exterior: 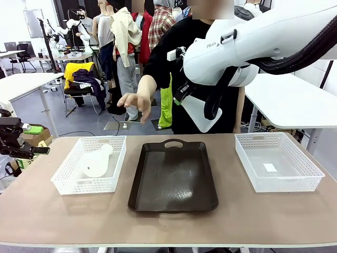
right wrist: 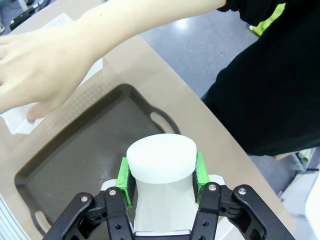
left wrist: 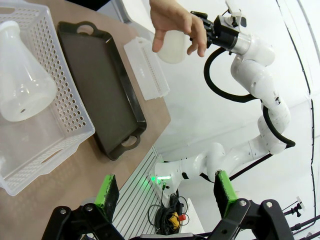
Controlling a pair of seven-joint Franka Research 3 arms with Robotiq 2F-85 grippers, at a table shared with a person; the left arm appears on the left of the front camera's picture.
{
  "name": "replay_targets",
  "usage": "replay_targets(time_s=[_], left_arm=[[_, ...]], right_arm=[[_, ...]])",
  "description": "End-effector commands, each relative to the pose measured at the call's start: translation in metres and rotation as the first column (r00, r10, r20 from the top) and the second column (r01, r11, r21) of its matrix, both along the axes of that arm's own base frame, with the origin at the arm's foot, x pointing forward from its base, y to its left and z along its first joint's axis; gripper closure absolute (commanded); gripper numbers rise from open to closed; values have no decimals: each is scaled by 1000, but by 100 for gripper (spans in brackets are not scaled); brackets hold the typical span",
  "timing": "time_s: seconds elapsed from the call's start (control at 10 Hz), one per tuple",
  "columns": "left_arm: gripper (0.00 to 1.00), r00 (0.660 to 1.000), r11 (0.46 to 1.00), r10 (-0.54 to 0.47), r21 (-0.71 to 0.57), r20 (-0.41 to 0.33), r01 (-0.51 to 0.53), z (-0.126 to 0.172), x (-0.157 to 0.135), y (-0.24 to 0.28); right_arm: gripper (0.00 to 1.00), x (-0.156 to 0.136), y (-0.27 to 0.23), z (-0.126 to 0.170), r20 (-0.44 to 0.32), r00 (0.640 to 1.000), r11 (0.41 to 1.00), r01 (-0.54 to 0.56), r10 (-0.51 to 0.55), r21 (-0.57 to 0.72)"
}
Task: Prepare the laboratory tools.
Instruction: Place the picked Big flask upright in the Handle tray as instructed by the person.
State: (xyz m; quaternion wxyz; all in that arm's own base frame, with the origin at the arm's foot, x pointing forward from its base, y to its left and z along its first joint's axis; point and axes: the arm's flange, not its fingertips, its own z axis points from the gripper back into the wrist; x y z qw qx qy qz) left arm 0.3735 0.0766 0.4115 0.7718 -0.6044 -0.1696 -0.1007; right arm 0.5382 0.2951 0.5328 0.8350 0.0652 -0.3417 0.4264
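Front view: you have open room across the middle. The dark tray [exterior: 174, 182] lies bare at the centre of the table [exterior: 52, 221], with a white basket [exterior: 59, 182] just beside its left edge and a second basket [exterior: 279, 188] a little apart on the right. One flask [exterior: 97, 162] lies on its side in the left basket, translucent white, neck toward the far right corner. The other flask [exterior: 202, 115] hangs above the tray's far end, under the right arm [exterior: 253, 42], which reaches in high from the right. The person's hand [exterior: 134, 100] is spread above the far edge of the table, left of that hanging flask. Your left gripper [exterior: 32, 140] sits off the table's left edge.

Left wrist view: your left gripper's green pads stand wide apart with nothing between them. It hovers beyond the table edge, so you have free air on that side. The lying flask shows its wide round base and narrow neck against the basket wall. Farther off, the hand overlaps the raised flask — you cannot tell from here whether they touch.

Right wrist view: your right gripper [right wrist: 161, 176] is clamped on the raised flask, with a green pad on each side just behind its round white end, directly above the tray. The hand is off to the left, clear of this flask.
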Motion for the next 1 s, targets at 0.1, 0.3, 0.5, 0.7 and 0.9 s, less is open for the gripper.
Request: replay_targets(time_s=[0.1,0.3,0.5,0.7,0.9], left_arm=[[0,1000,1000,5,-17,9,-5,2,0,0],[0,1000,1000,5,-17,9,-5,2,0,0],[0,1000,1000,5,-17,9,-5,2,0,0],[0,1000,1000,5,-17,9,-5,2,0,0],[0,1000,1000,5,-17,9,-5,2,0,0]], right_arm=[[100,0,0,0,1,1000,1000,0,0,1],[100,0,0,0,1,1000,1000,0,0,1],[100,0,0,0,1,1000,1000,0,0,1],[100,0,0,0,1,1000,1000,0,0,1],[100,0,0,0,1,1000,1000,0,0,1]])
